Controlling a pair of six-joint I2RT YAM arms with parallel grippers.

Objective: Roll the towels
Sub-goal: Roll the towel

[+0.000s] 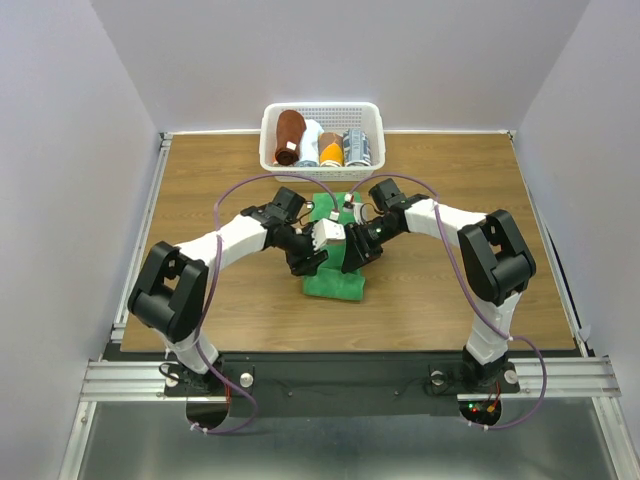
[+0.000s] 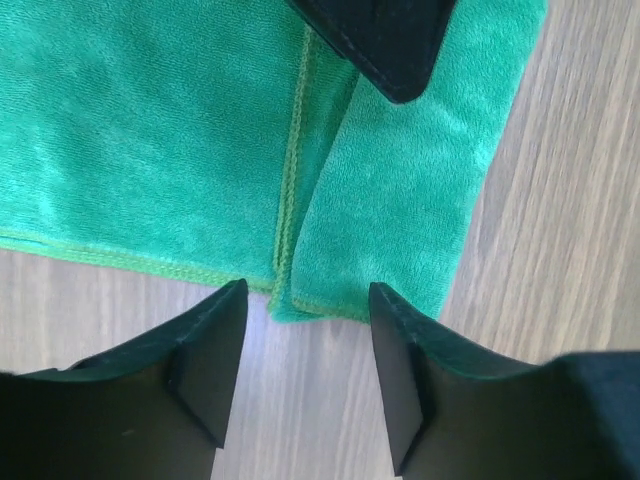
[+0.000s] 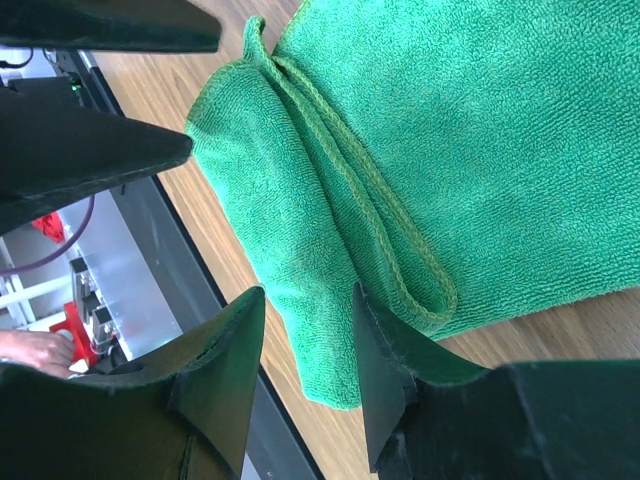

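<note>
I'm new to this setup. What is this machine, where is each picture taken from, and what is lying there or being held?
These are two robot arms bolted at the near edge of a wooden table, each ending in a two-finger gripper. The wide picture looks down from above and behind them. The two close-ups come from wrist cameras, each showing its own black fingers at the bottom. On the table lies a partly folded green towel, with a white basket of rolled towels at the far edge. The left gripper and right gripper are both open over the towel's edge; neither holds anything.
</note>
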